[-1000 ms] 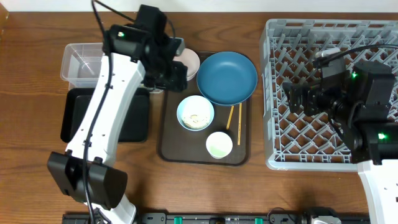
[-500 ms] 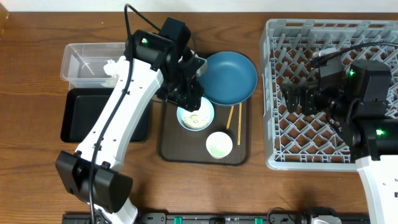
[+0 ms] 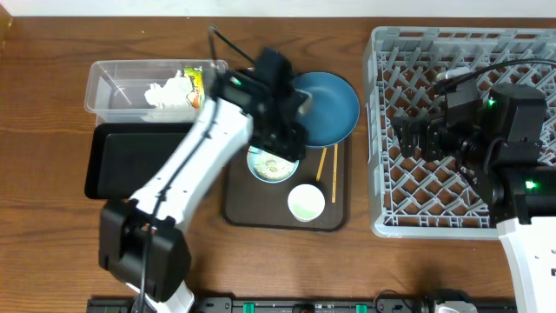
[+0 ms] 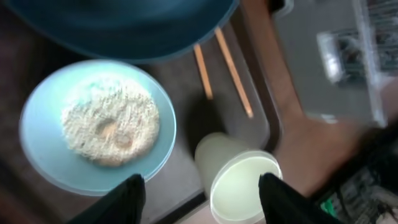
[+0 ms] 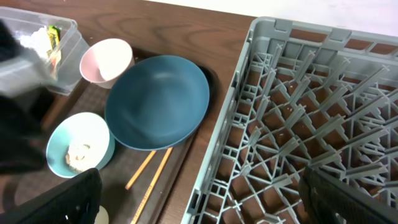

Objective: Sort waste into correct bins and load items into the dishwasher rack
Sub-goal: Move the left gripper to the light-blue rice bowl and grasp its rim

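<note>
My left gripper (image 3: 280, 149) (image 4: 202, 199) is open and empty, low over the brown serving tray between the light blue bowl (image 4: 37, 149), which holds rice grains (image 4: 109, 118), and the white cup (image 4: 242, 186). The dark blue bowl (image 3: 330, 104) and chopsticks (image 3: 327, 165) lie beside them. The pink bowl (image 5: 106, 61) shows only in the right wrist view. White tissue (image 3: 165, 91) and the yellow-green wrapper (image 3: 193, 87) lie in the clear tub (image 3: 109, 87). My right gripper (image 3: 408, 139) (image 5: 205, 199) is open and empty over the grey rack (image 3: 379, 104).
The black tray (image 3: 130, 165) lies in front of the clear tub at the left. The brown serving tray (image 3: 261, 213) sits between the bins and the rack. My left arm reaches across the tray's left side.
My left arm has swung right and lower over the brown tray. The tissue and the wrapper now show in the tub. The right arm has not moved.
</note>
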